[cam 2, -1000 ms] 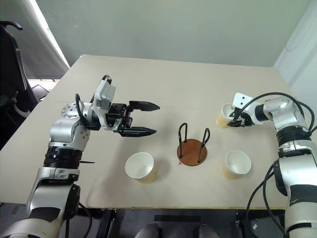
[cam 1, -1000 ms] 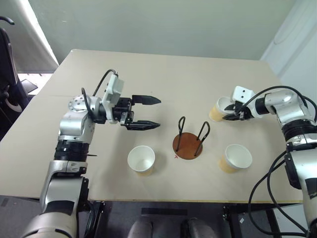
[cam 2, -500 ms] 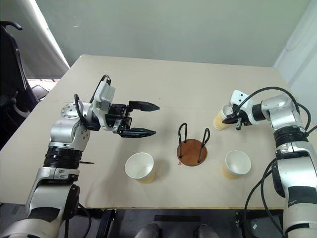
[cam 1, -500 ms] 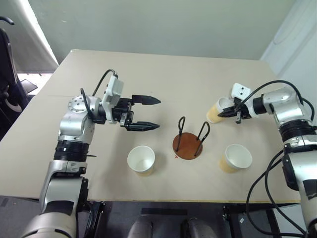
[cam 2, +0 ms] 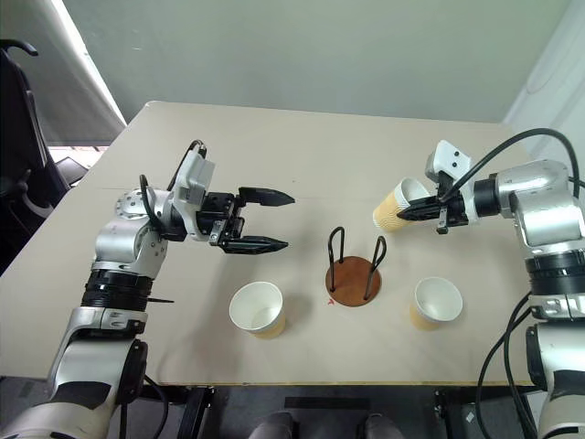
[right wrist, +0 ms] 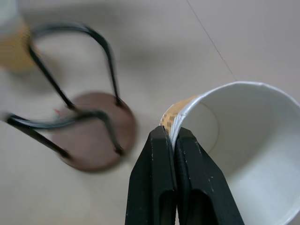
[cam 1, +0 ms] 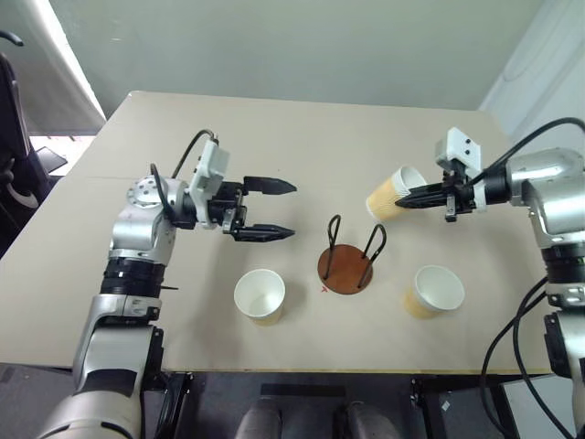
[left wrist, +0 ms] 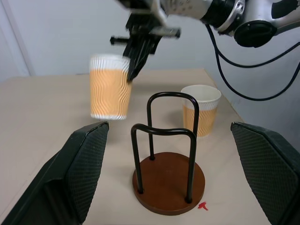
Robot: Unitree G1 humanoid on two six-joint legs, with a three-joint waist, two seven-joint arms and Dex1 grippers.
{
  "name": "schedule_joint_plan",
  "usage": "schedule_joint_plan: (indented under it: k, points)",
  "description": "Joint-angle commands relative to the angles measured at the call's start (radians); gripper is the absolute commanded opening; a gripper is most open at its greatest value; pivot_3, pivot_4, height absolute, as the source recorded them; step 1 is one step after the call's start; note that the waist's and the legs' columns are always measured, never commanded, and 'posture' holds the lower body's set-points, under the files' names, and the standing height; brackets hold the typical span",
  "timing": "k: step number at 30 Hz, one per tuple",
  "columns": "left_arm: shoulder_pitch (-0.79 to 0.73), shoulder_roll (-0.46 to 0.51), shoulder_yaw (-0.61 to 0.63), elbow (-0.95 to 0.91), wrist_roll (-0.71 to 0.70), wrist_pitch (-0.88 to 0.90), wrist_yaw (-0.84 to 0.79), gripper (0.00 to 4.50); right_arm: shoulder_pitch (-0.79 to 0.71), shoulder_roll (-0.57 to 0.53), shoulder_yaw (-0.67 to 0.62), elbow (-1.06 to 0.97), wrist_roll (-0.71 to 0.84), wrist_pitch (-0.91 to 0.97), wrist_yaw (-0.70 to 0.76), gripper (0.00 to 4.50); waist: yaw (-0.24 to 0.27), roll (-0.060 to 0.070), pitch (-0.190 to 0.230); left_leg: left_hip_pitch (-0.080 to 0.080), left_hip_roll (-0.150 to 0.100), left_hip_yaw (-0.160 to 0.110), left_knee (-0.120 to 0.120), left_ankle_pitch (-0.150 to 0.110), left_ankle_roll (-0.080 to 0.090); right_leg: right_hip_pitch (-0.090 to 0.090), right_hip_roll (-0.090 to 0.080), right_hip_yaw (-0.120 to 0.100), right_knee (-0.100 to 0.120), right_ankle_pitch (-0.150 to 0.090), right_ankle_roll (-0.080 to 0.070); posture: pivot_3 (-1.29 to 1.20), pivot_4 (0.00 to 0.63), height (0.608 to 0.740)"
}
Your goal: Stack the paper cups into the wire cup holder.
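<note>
My right gripper (cam 2: 406, 210) pinches only the rim of a tilted paper cup (cam 2: 395, 207) right of centre, so it could slip or snag the wire cup holder (cam 2: 356, 269); my left gripper (cam 2: 271, 219) gapes empty.

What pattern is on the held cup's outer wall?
Wavy vertical ripples, pale orange under a white rim, on the held cup; clearest in the left wrist view.

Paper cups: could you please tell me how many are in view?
3. One tan paper cup hangs pinched by its rim in the right gripper; one stands left of the wire cup holder; one stands right of it.
</note>
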Motion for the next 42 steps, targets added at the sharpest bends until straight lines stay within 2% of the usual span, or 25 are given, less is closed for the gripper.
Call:
schedule_joint_plan:
  k: [1,9,17,24,41,42]
  points:
    - [-0.024,0.002,0.002,-0.007,-0.005,-0.020,-0.033,4.50,0.022,-0.041,-0.070,-0.176,0.098,0.121,-0.027,0.02,0.000,0.000,0.000,0.000,0.000,0.000,0.000,0.000,0.000,0.000,0.000,0.000,0.000,0.000,0.000,0.00,0.150,0.740]
    - [-0.031,-0.001,-0.003,0.003,-0.007,-0.028,-0.036,4.50,0.090,-0.081,-0.076,-0.346,0.210,0.230,-0.084,0.02,-0.003,0.000,0.000,0.000,0.000,-0.002,0.004,0.000,0.000,0.000,0.000,0.001,0.000,0.000,0.001,0.00,0.150,0.740]
    - [-0.032,-0.005,-0.007,0.005,-0.004,-0.029,-0.033,4.50,0.055,-0.083,-0.058,-0.379,0.262,0.237,-0.124,0.02,-0.006,0.000,0.000,0.000,0.000,-0.002,0.006,0.000,0.001,0.000,0.001,0.001,0.000,0.001,0.003,0.00,0.150,0.740]
    - [-0.034,-0.004,-0.007,0.009,-0.003,-0.032,-0.032,4.50,0.044,-0.133,-0.036,-0.418,0.297,0.236,-0.092,0.02,-0.005,0.000,0.000,0.000,-0.001,-0.002,0.007,0.000,0.001,0.000,0.001,0.001,0.000,0.001,0.003,0.00,0.150,0.740]
    - [-0.035,-0.006,-0.008,0.012,-0.004,-0.034,-0.030,4.50,0.085,-0.162,0.051,-0.456,0.277,0.164,-0.084,0.02,-0.005,0.000,0.000,0.000,0.000,-0.002,0.007,0.000,0.001,0.000,0.001,0.001,0.000,0.001,0.004,0.00,0.150,0.740]
    - [-0.035,-0.006,-0.008,0.011,-0.004,-0.034,-0.029,4.50,0.086,-0.163,0.053,-0.457,0.281,0.163,-0.079,0.19,-0.005,0.000,0.000,0.000,-0.001,-0.002,0.007,0.000,0.001,0.000,0.001,0.001,0.000,0.001,0.004,0.00,0.150,0.740]
